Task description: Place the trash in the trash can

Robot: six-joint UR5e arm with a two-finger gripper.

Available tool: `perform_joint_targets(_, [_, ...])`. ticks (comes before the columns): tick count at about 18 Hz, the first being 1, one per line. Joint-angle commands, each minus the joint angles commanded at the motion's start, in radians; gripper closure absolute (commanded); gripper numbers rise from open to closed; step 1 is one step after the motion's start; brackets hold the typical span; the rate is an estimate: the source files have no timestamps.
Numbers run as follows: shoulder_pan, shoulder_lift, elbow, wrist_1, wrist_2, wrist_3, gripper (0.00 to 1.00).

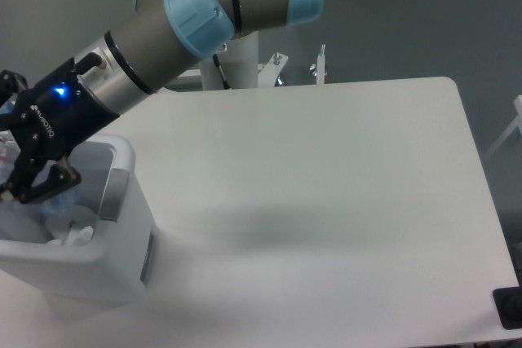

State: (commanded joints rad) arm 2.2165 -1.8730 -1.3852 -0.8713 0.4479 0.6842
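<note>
The black two-finger end effector point(18, 170) hangs over the boxy white plastic trash can point(122, 262) at nine o'clock; whether it grips the blurred clear plastic bottle point(20, 193) I cannot tell. A crumpled white wrapper point(69, 232) lies inside. Release seems all that remains.

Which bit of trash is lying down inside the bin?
The small crumpled white wrapper, resting inside the boxy white plastic bin. The clear plastic bottle is higher, up by the black pincer.
</note>
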Motion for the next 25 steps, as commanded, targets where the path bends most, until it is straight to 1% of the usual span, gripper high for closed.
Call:
perform_joint_targets(2, [0.026, 0.0, 0.002, 0.0, 0.0, 0.0, 0.0])
perform_joint_targets(5, [0.087, -0.006, -0.003, -0.002, 0.009, -0.002, 0.0])
perform_joint_targets(8, [0.191, -0.008, -0.061, 0.005, 0.047, 0.009, 0.0])
perform_joint_targets(10, [0.267, -0.015, -0.072, 0.002, 0.055, 0.031, 0.0])
perform_joint_targets(11, [0.294, -0.037, -0.074, 0.002, 0.067, 0.046, 0.0])
perform_joint_targets(13, [0.345, -0.075, -0.071, 0.002, 0.148, 0.107, 0.0])
perform_joint_targets(15, [0.38, -0.101, -0.069, 0.002, 0.265, 0.175, 0.0])
perform_joint_targets(18, [0.388, -0.117, -0.071, -0.002, 0.427, 0.238, 0.0])
perform_joint_targets(22, [0.39, -0.132, -0.075, -0.009, 0.581, 0.342, 0.0])
perform_joint_targets(25, [0.388, -0.124, -0.11, -0.021, 0.707, 0.438, 0.0])
